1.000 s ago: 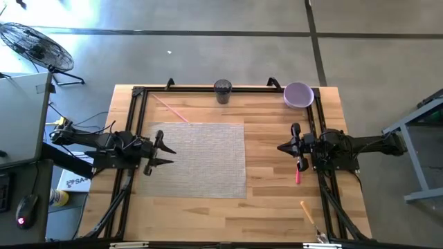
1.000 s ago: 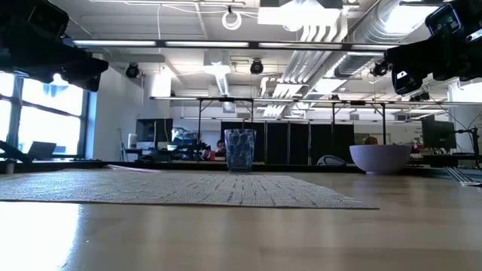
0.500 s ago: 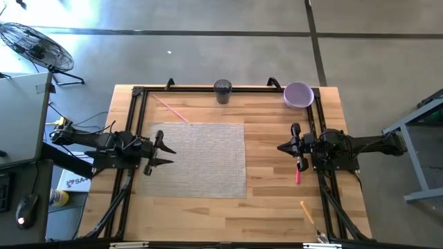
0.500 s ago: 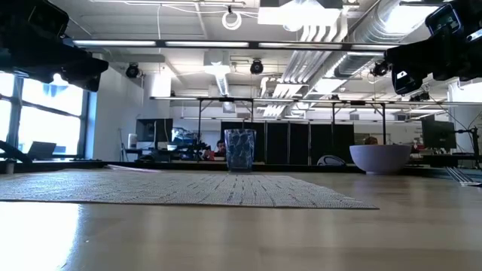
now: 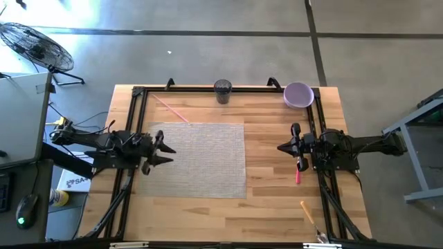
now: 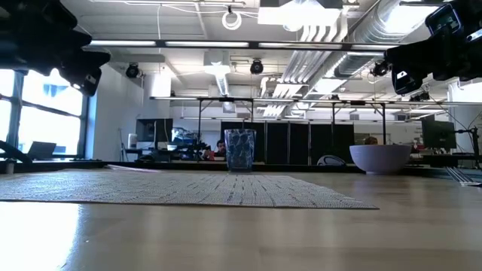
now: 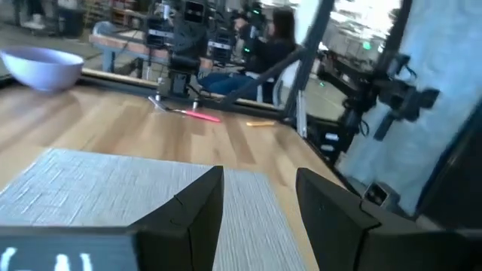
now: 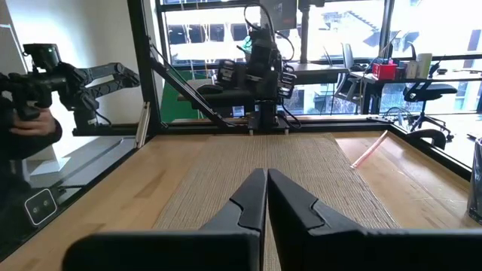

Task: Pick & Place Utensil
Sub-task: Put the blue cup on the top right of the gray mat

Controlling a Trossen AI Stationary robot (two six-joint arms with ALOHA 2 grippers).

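The left gripper point(image 5: 168, 155) hovers over the left edge of the grey woven rectangular placemat point(image 5: 201, 159), its 2 dark fingers point(image 7: 197, 207) spread apart with nothing between them. The mat lies flat left of the middle of the light wooden butcher-block table point(image 5: 270, 180). Far and left of the mat, a thin pink straw-like stick point(image 5: 170, 109) lies at a slant on the bare wood, its right end close to the mat's far edge. Just right of it, at the far edge of the table, a dark translucent patterned drinking glass point(image 5: 222, 90) stands upright; the low view shows it too point(image 6: 239, 150). Right of the mat, the right gripper point(image 5: 279, 147) hangs above the wood with its 2 fingers point(image 8: 245, 203) pressed together and holding nothing. Directly beside and partly under this arm lies the pink-handled utensil with a dark head point(image 5: 297, 169), resting on the table well apart from the mat, its handle pointing toward the near side. At the far right corner a lavender round bowl point(image 5: 298, 95) sits upright. Near the right near corner an orange-handled utensil point(image 5: 308, 211) lies on the wood at a slant.
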